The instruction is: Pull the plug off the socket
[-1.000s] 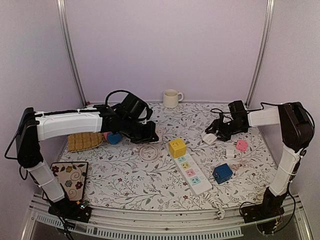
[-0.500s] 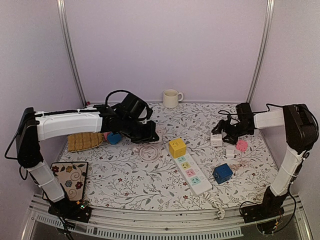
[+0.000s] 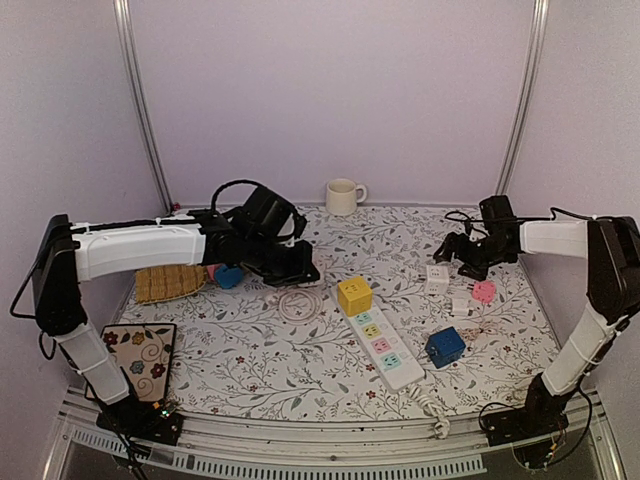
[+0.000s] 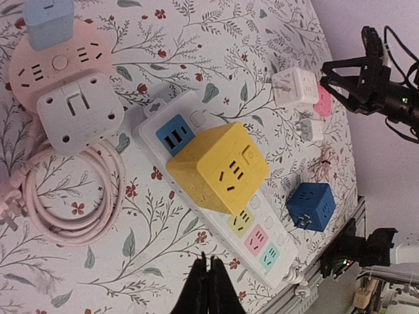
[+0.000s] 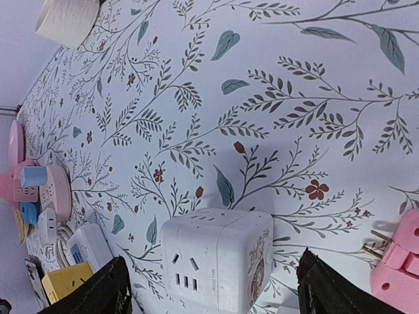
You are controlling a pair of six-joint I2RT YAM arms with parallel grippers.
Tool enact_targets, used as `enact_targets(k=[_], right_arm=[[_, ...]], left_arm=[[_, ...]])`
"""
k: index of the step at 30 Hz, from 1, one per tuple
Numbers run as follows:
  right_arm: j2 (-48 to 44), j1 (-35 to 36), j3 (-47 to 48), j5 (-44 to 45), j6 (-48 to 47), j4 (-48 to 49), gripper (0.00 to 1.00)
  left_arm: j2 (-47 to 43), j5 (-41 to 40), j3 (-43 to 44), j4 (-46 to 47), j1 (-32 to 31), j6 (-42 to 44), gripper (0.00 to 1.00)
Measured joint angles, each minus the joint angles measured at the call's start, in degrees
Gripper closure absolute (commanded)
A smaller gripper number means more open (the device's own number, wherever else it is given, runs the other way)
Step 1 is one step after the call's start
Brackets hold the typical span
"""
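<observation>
A white cube plug [image 3: 437, 278] sits loose on the flowered table, clear of the white power strip socket [image 3: 392, 355]. My right gripper [image 3: 455, 247] hovers just behind it, open. In the right wrist view the cube [image 5: 216, 258] shows between the two spread black fingers [image 5: 105, 294], which do not touch it. A yellow cube plug [image 3: 354, 295] stands plugged into the strip's far end. My left gripper [image 3: 302, 272] is shut and empty, over the table near the strip [image 4: 262, 243], its tips [image 4: 209, 263] pressed together.
A pink plug [image 3: 484, 291], a small white plug [image 3: 460, 305] and a blue cube [image 3: 444, 346] lie at the right. A round pink socket [image 4: 59, 62] with a white adapter [image 4: 78, 118] and coiled cable [image 3: 298, 302] sits under the left arm. A mug [image 3: 343, 196] stands at the back.
My right gripper has opened, let go of the white cube plug and drawn back to the right; the cube now rests on the table. The left arm has not moved.
</observation>
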Motion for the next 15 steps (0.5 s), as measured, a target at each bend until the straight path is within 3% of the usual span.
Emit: enact_targets(k=[7, 15], right_arm=[[-3.98, 1.75, 0.39, 3.74, -2.23, -3.21, 0.09], [-6.16, 11.26, 2.71, 8.81, -4.72, -6.36, 0.08]], left_arm=[[1.57, 0.94, 0.02, 0.20, 0.00, 0.02, 0.98], [3.17, 1.64, 0.39, 0.28, 0.00, 0.00, 0.98]])
